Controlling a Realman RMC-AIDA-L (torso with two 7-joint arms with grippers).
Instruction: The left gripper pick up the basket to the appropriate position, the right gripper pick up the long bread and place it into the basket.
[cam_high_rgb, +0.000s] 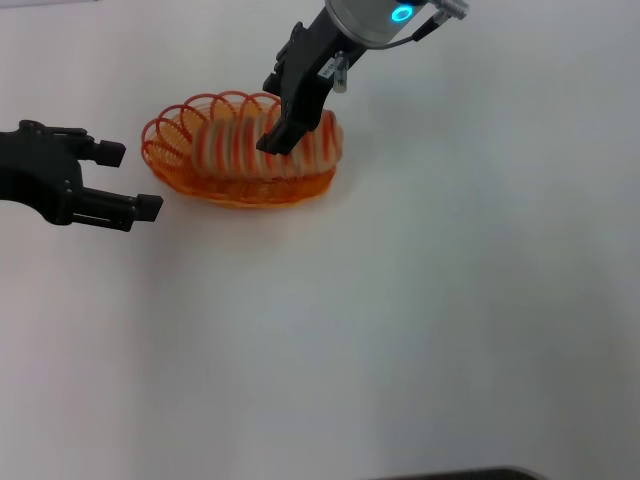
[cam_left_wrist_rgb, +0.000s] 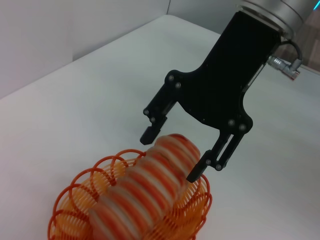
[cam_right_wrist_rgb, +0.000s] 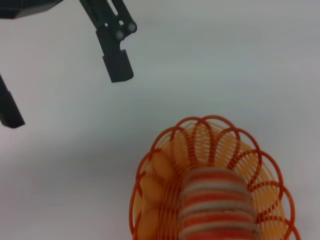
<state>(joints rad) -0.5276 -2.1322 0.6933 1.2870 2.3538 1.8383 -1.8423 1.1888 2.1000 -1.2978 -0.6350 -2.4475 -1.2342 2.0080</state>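
- long bread (cam_high_rgb: 262, 148) lies lengthwise inside the basket (cam_high_rgb: 168, 150), tan loaf with orange-red stripes, one end nearer the robot's right rim; part of the basket floor toward the robot's left shows bare in the right wrist view
- basket sits on the white tabletop (cam_high_rgb: 400, 320), upright, not lifted as far as I can tell
- right end effector (cam_high_rgb: 283, 122) sits directly over the loaf, fingers straddling the end nearer the robot's right; left wrist view shows its fingers spread with a gap on both sides of the bread (cam_left_wrist_rgb: 150, 185), so released, not clamping
- step, by my read: placing is essentially done, release stage; basket already set in position
- next move calls for a straight lift of the right end effector, clear of the looped rim (cam_left_wrist_rgb: 115, 167), so the fingertips don't snag the wire or drag the loaf
- left end effector (cam_high_rgb: 128, 180) is just beside the basket's left end, apart from it, fingers open, holding nothing
- left arm comes in low from the robot's left edge, slanting down toward the tabletop; right arm reaches down from the far side, tilted, wrist ring lit blue
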